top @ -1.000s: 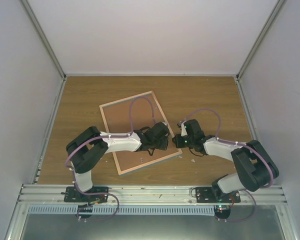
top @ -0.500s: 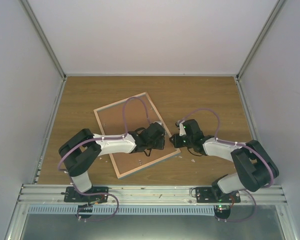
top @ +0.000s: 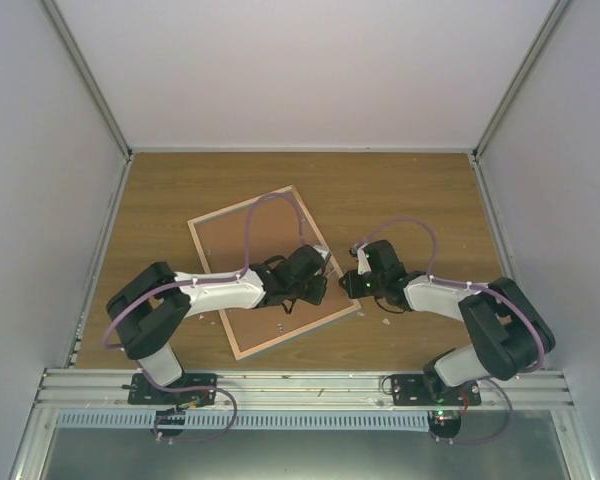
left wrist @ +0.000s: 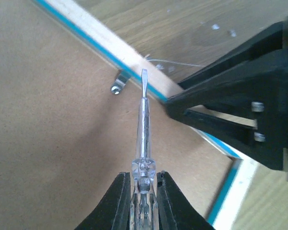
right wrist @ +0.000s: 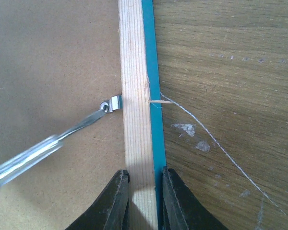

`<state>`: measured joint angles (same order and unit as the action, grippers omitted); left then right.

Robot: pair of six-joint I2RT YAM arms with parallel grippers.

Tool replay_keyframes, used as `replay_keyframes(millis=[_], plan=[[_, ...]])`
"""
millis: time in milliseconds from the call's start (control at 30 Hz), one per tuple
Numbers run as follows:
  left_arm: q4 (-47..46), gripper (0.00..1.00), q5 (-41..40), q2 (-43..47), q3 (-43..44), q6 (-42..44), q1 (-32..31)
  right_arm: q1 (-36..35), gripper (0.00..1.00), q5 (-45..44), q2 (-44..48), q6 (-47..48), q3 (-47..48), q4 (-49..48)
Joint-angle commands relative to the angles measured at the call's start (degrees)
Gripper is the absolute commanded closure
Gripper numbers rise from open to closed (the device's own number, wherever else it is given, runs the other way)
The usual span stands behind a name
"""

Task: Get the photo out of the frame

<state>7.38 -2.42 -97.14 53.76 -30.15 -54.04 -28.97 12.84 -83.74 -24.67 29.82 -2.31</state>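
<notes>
Laboratory robot cell: plain white wall panels (top: pixel 310 70) enclose a wood-grain counter (top: pixel 420 190); aluminium mounting rail (top: pixel 310 385) along bottom edge.

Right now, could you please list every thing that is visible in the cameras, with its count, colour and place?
frame: one, pale wood edging with turquoise side, lying back-up on the table.
backing panel: one, brown, inside the frame.
metal clips: several, silver, on the panel near the frame's edging.
screwdriver: one, clear handle, steel shaft, tip at one clip.
thread: one, whitish, on the table beside the frame.
table: one, brown wood, under everything.
left gripper: one, black, shut on the screwdriver.
right gripper: one, black, shut on the frame's edge.
</notes>
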Motion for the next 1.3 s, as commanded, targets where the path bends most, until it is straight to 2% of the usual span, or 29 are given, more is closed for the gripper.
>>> replay_keyframes(millis=[0,167,367,833,1267], plan=[[1.63,1.00,-0.50,5.22,-0.21,6.56,-1.22,0.20,0.99,-1.49,-2.05,-0.73,-1.08,2.59],[3.42,1.00,-3.96,8.34,-1.74,5.69,-0.32,0.23,0.99,-1.59,-2.26,-0.40,-1.08,2.48],[8.79,1.00,-4.69,2.51,3.49,6.82,1.35,0.23,0.99,-1.23,-2.69,-0.03,-1.07,2.48],[10.68,1.00,-2.69,-5.43,9.97,12.43,3.68,0.07,0.99,-0.53,-3.00,0.82,-1.01,2.48],[12.39,1.00,2.05,-6.15,10.46,19.69,2.36,0.12,1.00,-0.39,-4.36,1.13,-0.08,2.48]])
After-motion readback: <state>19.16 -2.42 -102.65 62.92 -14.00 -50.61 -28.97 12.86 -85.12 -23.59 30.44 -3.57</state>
